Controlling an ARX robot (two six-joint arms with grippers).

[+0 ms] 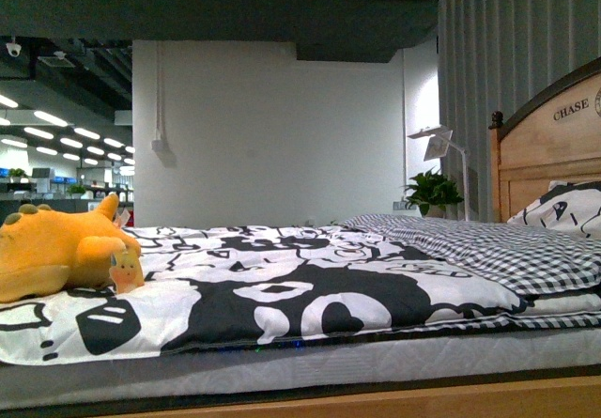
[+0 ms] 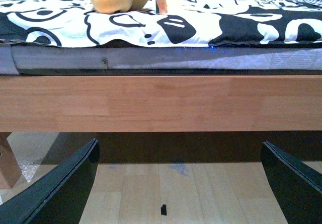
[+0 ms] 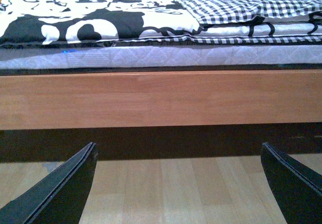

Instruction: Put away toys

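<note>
White wall (image 1: 282, 136) at the back of the room, ceiling lights running off on the left. Wooden bed frame (image 2: 161, 103) fills the wrist views, its side rail level across both. Pale wood floor (image 3: 161, 183) below it.

Black-and-white patterned duvet (image 1: 310, 296) covers most of the bed, over a quilted white mattress (image 3: 151, 57). Checked blanket (image 1: 488, 249) lies folded at the headboard end, overlapping the duvet. Wooden headboard (image 1: 545, 146) stands on the right, lettered CHASE. Black-and-white pillow (image 1: 563, 209) leans against it.

Orange-yellow plush animal (image 1: 52, 249) lies on the duvet at the far left of the front view, near the bed's front edge, well apart from the pillow. Small yellow toy with a face stands at its right side, touching the duvet.

Potted plant (image 1: 432, 193) and white lamp (image 1: 441, 146) sit beyond the bed, near the headboard.

My left claw (image 2: 179, 148) hangs low, below the rail, fingers spread wide, nothing between them. The plush shows above it at the top of that view. My right claw (image 3: 178, 146) is likewise low, spread and empty, facing the rail.
</note>
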